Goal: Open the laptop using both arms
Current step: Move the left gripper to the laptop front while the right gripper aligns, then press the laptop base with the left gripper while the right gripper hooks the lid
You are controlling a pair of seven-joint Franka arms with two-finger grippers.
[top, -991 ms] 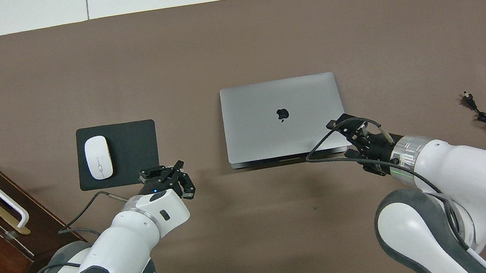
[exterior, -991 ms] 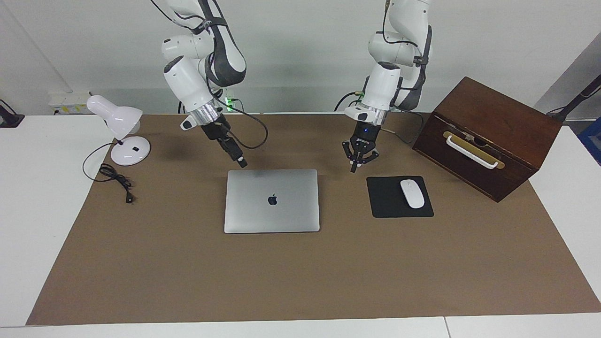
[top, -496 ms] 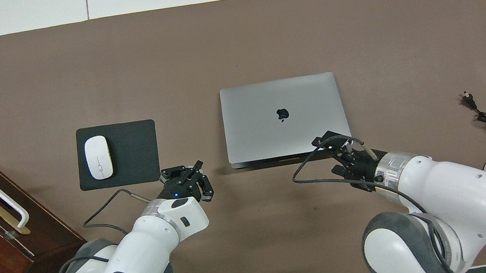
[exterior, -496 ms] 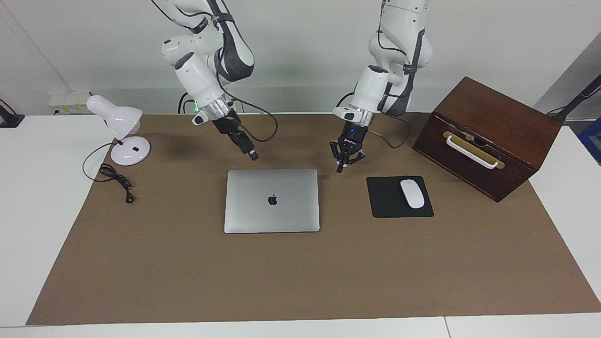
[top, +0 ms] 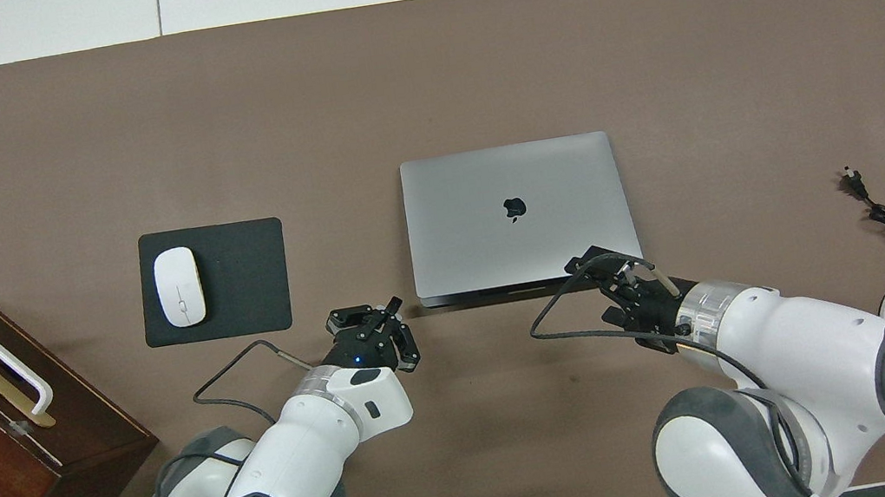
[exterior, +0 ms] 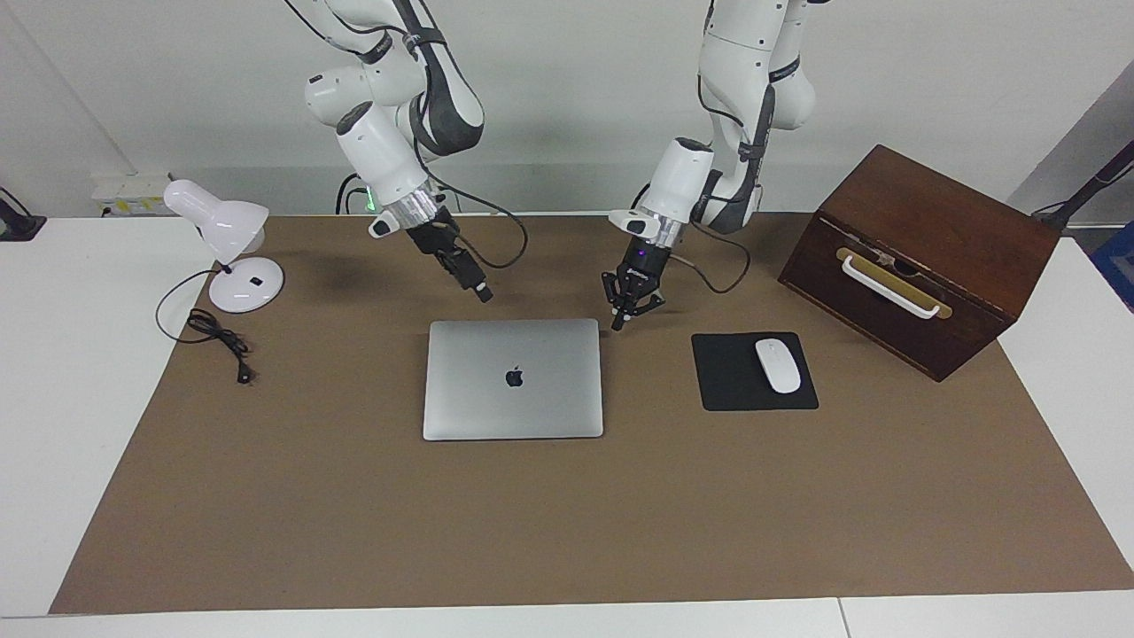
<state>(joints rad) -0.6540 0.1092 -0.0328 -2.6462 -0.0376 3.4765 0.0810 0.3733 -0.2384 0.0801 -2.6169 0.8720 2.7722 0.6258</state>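
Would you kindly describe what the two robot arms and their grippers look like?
Both arms are white, rounded segments with dark grey joint panels and a silver ring at each wrist. The left gripper and right gripper are small and black, each trailed by a looping black cable.

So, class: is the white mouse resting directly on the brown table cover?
No, the mouse lies on the black mouse pad, beside the closed laptop.
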